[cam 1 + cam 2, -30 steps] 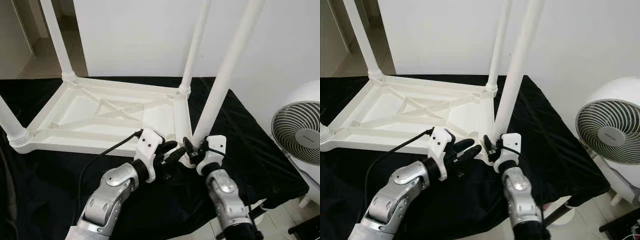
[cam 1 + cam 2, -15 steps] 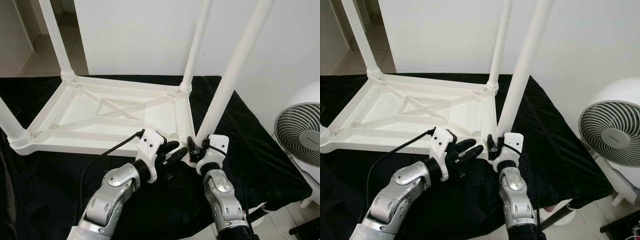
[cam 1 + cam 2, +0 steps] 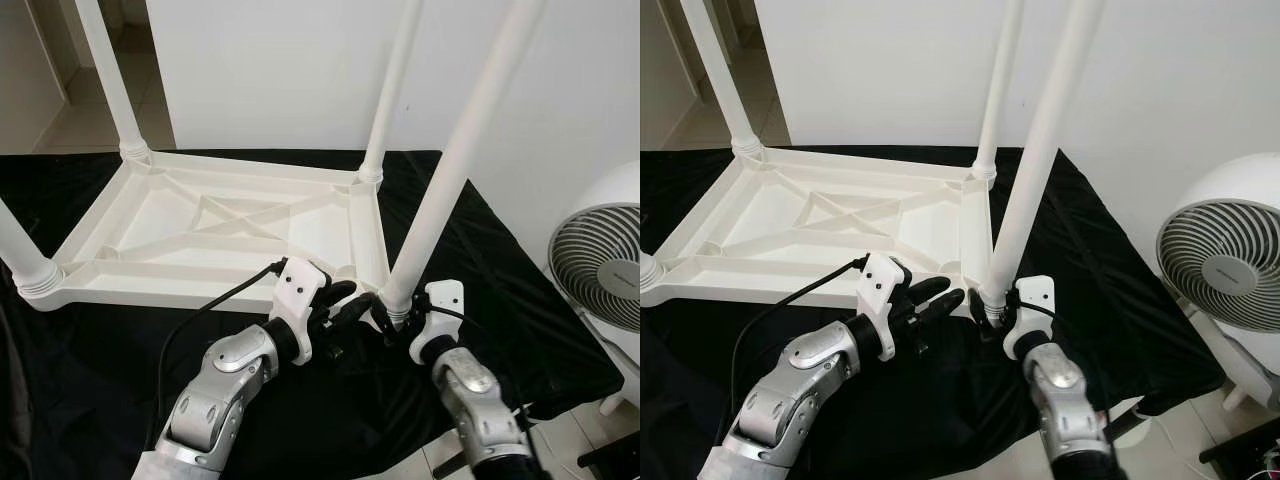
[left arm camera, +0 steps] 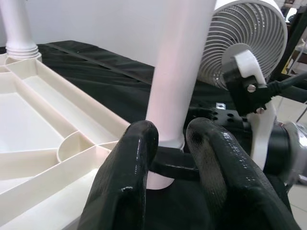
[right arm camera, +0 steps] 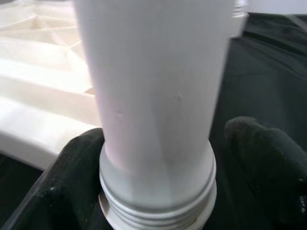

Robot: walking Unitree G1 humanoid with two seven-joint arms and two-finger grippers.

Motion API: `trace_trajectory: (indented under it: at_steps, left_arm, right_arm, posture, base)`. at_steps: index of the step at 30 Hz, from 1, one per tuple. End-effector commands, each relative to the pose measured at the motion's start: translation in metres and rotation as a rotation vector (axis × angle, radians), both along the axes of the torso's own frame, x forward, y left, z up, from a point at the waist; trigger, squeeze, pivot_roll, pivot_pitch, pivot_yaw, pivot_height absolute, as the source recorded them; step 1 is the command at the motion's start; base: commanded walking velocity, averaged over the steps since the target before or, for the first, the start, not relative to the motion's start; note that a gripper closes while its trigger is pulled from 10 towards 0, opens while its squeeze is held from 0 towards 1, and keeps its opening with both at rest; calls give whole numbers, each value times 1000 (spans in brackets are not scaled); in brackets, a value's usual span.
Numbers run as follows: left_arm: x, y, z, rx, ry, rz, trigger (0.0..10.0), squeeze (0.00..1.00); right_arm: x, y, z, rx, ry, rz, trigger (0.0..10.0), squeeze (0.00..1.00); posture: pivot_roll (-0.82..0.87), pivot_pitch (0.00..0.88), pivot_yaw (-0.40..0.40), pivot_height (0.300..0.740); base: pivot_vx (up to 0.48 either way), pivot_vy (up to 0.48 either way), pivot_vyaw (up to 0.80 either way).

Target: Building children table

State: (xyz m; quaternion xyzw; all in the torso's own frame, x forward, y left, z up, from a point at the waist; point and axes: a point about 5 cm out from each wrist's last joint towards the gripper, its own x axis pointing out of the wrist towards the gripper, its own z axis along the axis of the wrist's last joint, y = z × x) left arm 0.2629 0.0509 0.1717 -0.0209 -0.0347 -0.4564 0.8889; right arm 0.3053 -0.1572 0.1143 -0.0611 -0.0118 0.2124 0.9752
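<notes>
A white plastic children's table (image 3: 150,290) lies upside down on a black cloth, with four legs standing up from its corners. At the near right corner the round socket (image 4: 76,146) holds the fourth leg's base. At that corner, my right gripper (image 3: 397,322) is open around the threaded base of the fourth leg (image 3: 450,170), which leans up and to the right. Its fingers (image 5: 76,167) flank the leg's base (image 5: 153,96). My left gripper (image 3: 350,302) hovers open at the same corner, fingers (image 4: 129,177) pointing at the leg's base, with nothing between them.
A white floor fan (image 3: 600,270) stands off the table's right side, close to my right arm. The black cloth (image 3: 90,380) covers the whole work surface and drops off at the near right. A white wall lies behind, and a doorway at the far left.
My right wrist has swung a little to the right and the leg's base has stayed at the corner. The left gripper has stayed in place.
</notes>
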Motion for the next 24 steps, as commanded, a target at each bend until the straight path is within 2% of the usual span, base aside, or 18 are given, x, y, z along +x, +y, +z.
trace_trajectory:
  at_steps: [1,2,3,4,5,6,10,11,12,13,21,24]
  left_arm:
    - [1,0,-1,5,14,19,10000,0]
    - [1,0,-1,5,14,17,10000,0]
    - [1,0,-1,5,14,17,10000,0]
    - [1,0,-1,5,14,16,10000,0]
    - [1,0,-1,5,14,16,10000,0]
    - [2,1,0,6,13,18,10000,0]
    - [2,1,0,6,13,20,10000,0]
    - [2,1,0,6,12,24,10000,0]
    - [2,1,0,6,12,24,10000,0]
    - [2,2,0,6,12,27,10000,0]
    - [3,3,2,7,9,34,10000,0]
    - [3,3,2,7,9,33,10000,0]
  right_arm:
    - [1,1,-1,-25,-6,44,10000,1000]
    - [4,2,2,-90,-26,99,10000,1000]
    - [4,2,2,-90,-26,99,10000,1000]
    - [7,4,3,-135,-35,161,10000,0]
    - [7,4,3,-135,-35,161,10000,0]
    - [9,6,5,-177,-48,203,10000,0]
    - [10,8,5,-197,-55,229,10000,0]
    - [11,10,5,-205,-62,258,7569,0]
    - [11,10,5,-205,-62,258,7569,0]
    - [11,12,5,-209,-68,269,0,0]
    - [6,11,-2,-161,-44,309,0,0]
    - [4,11,-5,-116,-38,248,0,0]
  posture:
    - [-4,34,-29,740]
    - [-4,35,-27,740]
    - [-4,35,-27,740]
    - [-3,37,-26,740]
    - [-3,37,-26,740]
    - [1,40,-26,740]
    - [1,40,-26,740]
    - [1,40,-26,740]
    - [1,40,-26,740]
    - [1,40,-26,740]
    - [12,46,-24,740]
    - [8,46,-24,740]
  base:
    - [0,0,0]
    - [0,0,0]
    - [0,0,0]
    - [0,0,0]
    - [0,0,0]
    - [0,0,0]
    - [0,0,0]
    - [0,0,0]
    - [0,0,0]
    - [0,0,0]
    - [0,0,0]
    - [0,0,0]
